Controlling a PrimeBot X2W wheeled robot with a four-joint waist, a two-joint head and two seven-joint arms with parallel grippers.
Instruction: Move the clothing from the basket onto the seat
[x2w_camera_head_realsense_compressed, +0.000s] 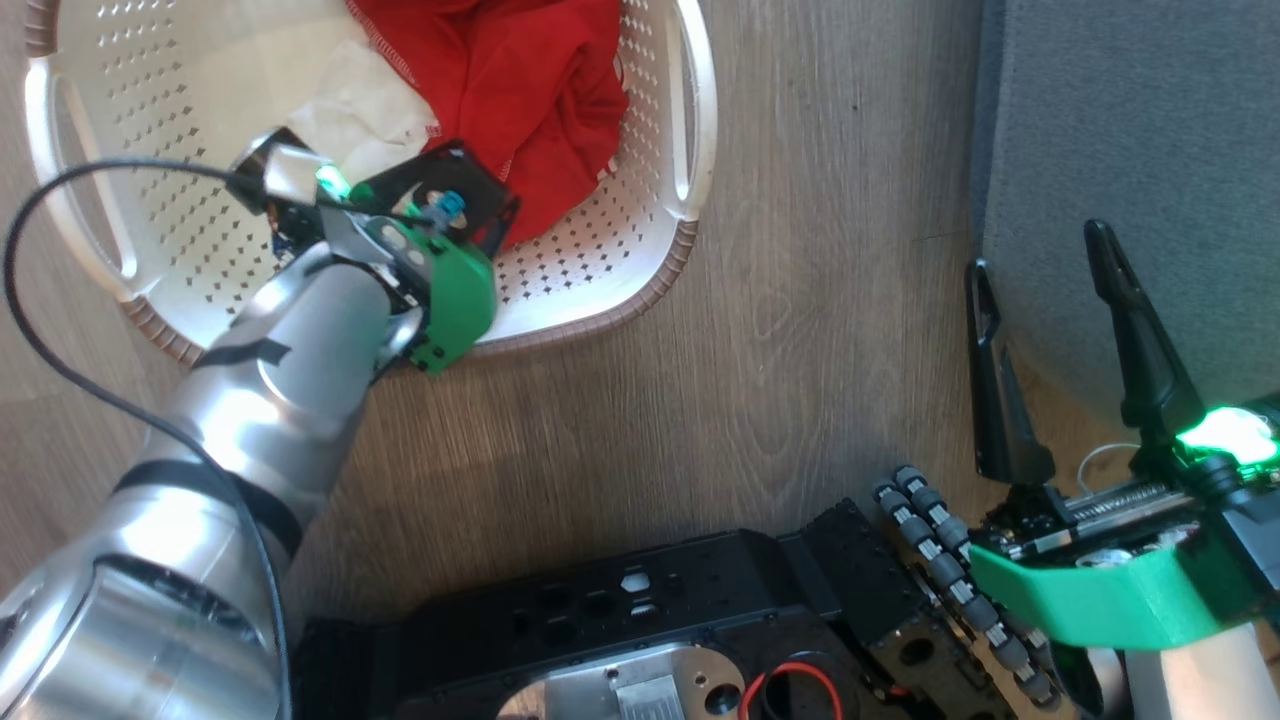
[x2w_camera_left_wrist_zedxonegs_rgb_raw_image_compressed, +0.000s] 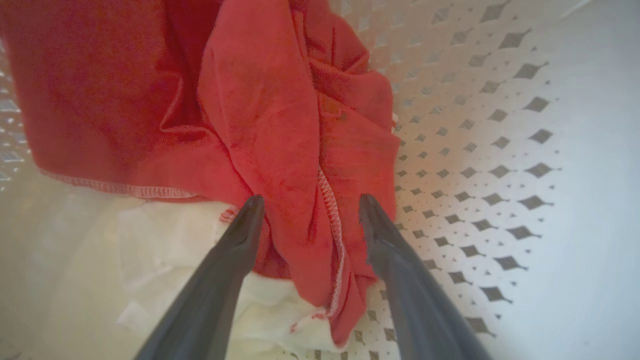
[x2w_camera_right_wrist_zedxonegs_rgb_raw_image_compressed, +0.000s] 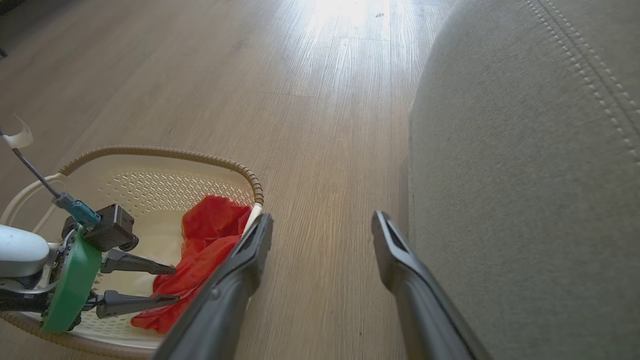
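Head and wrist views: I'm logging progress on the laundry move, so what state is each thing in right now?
clothing: crumpled in the basket, not gripped.
basket: upright on the floor, holding clothing.
seat: no clothing on its visible part.
left gripper: jaws open, astride a red fold.
right gripper: jaws open, holding nothing, beside the seat.

I'm seeing the clothing as soft, matt red cloth with pale stitched hems and a thin white lining. The basket is showing smooth cream plastic, perforated, under a brown woven rim. The floor is reading as matt wood grain, the seat as coarse grey fabric. My left forearm is gleaming like brushed metal.
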